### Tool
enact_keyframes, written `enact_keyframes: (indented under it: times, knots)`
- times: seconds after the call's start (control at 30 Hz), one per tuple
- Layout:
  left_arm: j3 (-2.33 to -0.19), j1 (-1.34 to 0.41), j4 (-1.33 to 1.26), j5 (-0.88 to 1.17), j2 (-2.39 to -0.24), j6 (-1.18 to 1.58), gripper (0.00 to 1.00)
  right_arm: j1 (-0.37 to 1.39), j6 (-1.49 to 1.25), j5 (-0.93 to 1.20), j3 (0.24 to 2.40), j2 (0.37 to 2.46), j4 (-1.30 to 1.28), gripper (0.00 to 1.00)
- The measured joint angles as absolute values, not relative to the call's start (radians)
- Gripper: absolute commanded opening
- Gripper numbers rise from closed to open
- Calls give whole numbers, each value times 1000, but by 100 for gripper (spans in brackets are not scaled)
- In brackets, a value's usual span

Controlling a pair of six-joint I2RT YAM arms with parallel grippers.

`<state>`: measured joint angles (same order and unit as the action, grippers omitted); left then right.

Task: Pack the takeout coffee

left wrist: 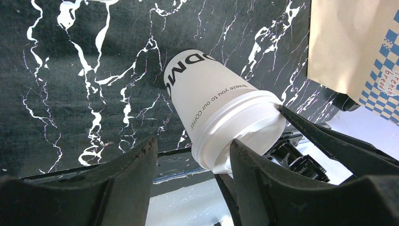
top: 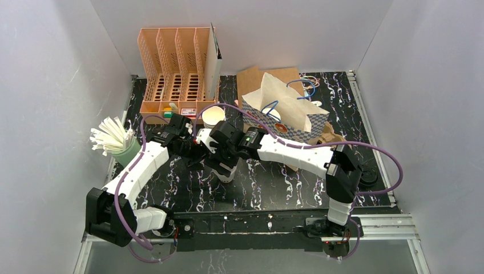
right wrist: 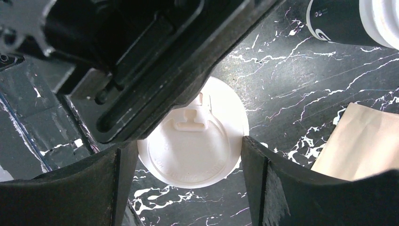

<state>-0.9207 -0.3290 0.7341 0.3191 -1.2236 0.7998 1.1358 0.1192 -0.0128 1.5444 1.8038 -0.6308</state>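
Seen from above, the left gripper [top: 198,150] and right gripper [top: 220,157] meet over a white paper cup [top: 227,173] standing mid-table on the glossy black, white-veined table [top: 285,185]. The left wrist view shows the cup smooth and tapered, with black lettering and a ridged round plastic lid [left wrist: 244,127]; the left gripper is released, one matte black finger well clear of the cup. In the right wrist view the flat lid, with its embossed sip tab, lies between the right gripper's fingers [right wrist: 103,188], which flank its rim; whether they pinch it I cannot tell.
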Motion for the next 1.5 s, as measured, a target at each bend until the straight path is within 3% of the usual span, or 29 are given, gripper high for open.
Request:
enact_keyframes:
  times: [0.43,0.7,1.07,1.5]
  knots:
    - [-954,-283,777,274,-1213,773,55,1153,139,-31,1549,1806,-632,87]
    - [-955,-270,791,272,-1213,758,55,1159,140,-44,1549,1806,-630,75]
    - [-1065,-254,846,225,-1217,716,55,1161,119,-62,1566,1792,-674,69]
    - [-1155,-251,794,201,-1217,731,55,1161,50,-70,1689,1372,-734,62]
